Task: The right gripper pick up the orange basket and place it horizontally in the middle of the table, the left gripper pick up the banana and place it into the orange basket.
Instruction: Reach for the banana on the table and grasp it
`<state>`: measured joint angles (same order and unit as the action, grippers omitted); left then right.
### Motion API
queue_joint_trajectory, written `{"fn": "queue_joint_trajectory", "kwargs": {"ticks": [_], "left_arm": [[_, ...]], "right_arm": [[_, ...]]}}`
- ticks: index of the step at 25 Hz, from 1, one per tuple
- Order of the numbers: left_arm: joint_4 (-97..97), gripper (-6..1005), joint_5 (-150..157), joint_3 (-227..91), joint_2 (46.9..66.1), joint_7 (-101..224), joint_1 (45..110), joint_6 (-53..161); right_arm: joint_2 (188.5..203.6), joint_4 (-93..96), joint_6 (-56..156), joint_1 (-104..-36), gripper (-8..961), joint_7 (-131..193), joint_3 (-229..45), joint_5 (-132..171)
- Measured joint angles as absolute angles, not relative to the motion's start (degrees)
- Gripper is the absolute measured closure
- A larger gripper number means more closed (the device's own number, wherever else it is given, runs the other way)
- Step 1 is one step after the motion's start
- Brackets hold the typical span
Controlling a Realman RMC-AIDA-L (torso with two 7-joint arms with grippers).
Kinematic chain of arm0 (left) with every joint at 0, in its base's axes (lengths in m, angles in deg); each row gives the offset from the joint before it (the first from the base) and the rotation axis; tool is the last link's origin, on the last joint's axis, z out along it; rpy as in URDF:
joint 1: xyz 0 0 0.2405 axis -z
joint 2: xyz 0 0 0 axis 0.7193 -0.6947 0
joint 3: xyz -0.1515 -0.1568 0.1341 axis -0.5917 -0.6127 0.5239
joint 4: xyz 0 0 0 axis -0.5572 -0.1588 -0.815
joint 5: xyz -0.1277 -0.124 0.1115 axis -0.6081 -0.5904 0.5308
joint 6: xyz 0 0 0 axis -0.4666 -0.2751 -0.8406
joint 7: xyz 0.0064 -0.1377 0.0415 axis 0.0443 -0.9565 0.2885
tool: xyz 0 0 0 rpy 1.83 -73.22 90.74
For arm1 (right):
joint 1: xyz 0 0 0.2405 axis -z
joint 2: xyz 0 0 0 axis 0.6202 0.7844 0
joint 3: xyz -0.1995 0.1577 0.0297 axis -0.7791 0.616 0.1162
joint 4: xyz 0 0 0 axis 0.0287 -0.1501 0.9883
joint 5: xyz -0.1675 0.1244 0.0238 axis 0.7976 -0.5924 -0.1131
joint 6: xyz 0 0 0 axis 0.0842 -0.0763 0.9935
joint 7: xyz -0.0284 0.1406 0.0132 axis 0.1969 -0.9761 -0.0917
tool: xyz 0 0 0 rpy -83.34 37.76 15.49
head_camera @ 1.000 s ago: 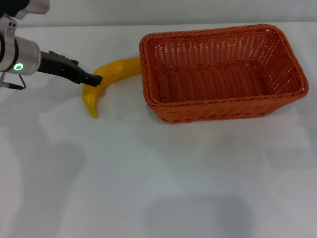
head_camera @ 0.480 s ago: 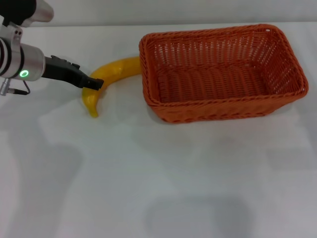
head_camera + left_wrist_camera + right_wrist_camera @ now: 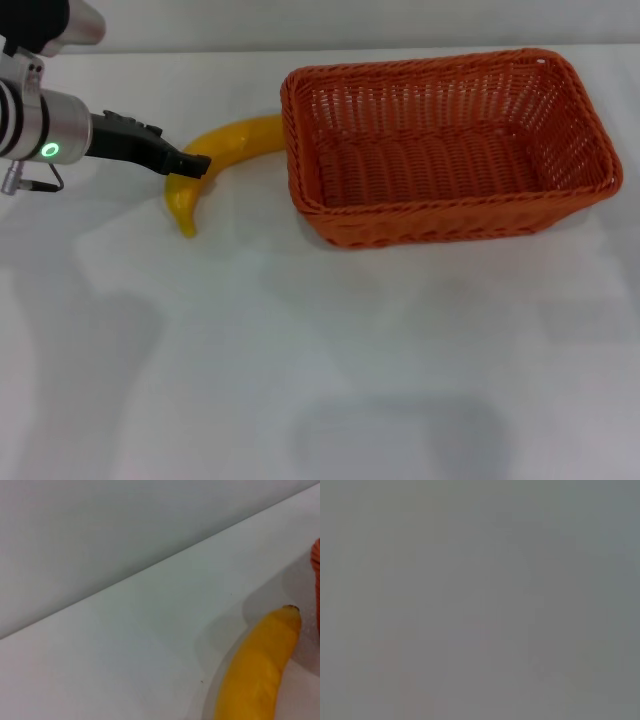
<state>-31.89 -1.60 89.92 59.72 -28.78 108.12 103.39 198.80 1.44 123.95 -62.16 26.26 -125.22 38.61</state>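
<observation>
The yellow banana (image 3: 228, 142) lies on the white table (image 3: 300, 350), curving from its near tip up to the left wall of the orange basket (image 3: 450, 218). The basket sits lengthwise across the far right half of the table with nothing in it. My left gripper (image 3: 192, 165) reaches in from the left, and its black tip rests over the banana's middle. The left wrist view shows the banana (image 3: 260, 670) close up, its dark tip next to a sliver of the basket (image 3: 317, 560). The right gripper is out of view, and its wrist view shows only plain grey.
The table's far edge runs just behind the basket and the banana. Bare white surface stretches across the whole near half of the table in front of both objects.
The left gripper has stayed almost still above the banana over the last second. Banana and basket have not moved.
</observation>
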Motion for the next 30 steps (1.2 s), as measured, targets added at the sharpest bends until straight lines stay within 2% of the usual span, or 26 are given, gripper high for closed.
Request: {"fn": "queue_joint_trajectory", "kwargs": {"ticks": [30], "left_arm": [[-30.5, 125, -1.6, 89.9, 60.40, -28.2, 107.5, 100.4]], "right_arm": [[198.89, 1.4, 124.8, -62.0, 78, 26.3, -125.8, 38.6]]}}
